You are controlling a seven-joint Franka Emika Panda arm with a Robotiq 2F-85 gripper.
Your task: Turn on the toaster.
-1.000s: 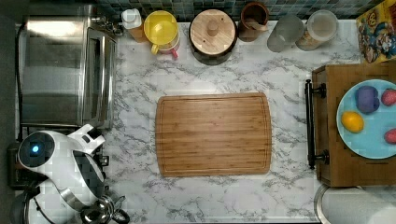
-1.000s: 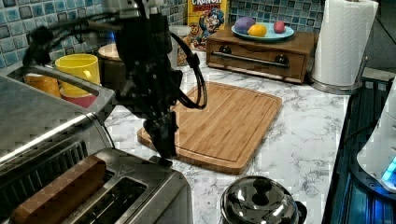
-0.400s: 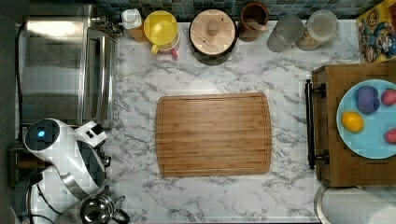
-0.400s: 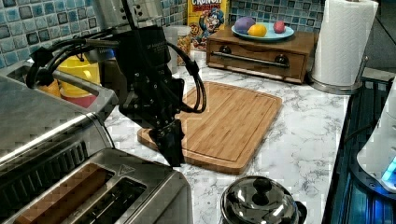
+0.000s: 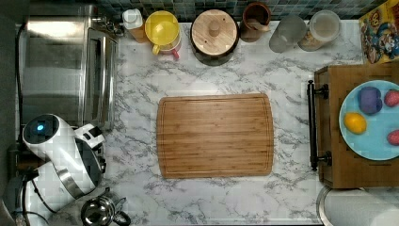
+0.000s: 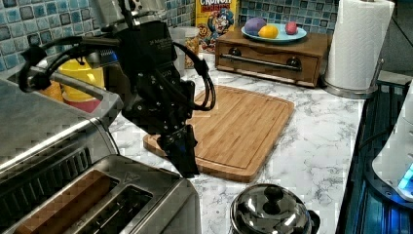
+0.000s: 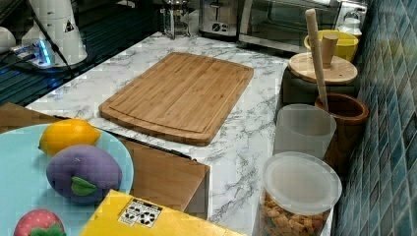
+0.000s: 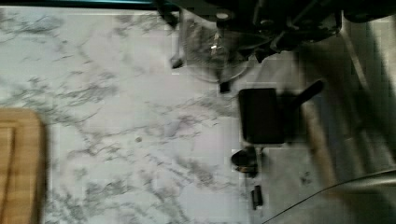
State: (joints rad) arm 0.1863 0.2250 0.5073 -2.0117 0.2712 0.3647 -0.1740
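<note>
The toaster (image 6: 122, 204) fills the left view's bottom left: brushed steel, two long slots, a brown slice sunk in the slot on the left view's left. It also stands far back in the right view (image 7: 219, 17). My gripper (image 6: 185, 163) hangs point-down just past the toaster's end on the left view's right, its black fingers together and holding nothing. In the wrist view, the toaster's black lever (image 8: 261, 115) and small knob (image 8: 245, 158) sit on the steel end face, apart from the gripper. My white arm (image 5: 66, 155) covers the toaster in the top view.
A shiny steel kettle (image 6: 270, 212) stands close beside the toaster. A large toaster oven (image 5: 66, 61) is behind it. A bamboo cutting board (image 5: 215, 135) lies mid-counter. Jars and a yellow cup (image 5: 162, 26) line the tiled wall; a wooden box carries a fruit plate (image 5: 371, 117).
The brown slice stood above the toaster's slot a second ago and now sits down inside it. My arm has moved up the top view and the gripper shifted toward the left view's right.
</note>
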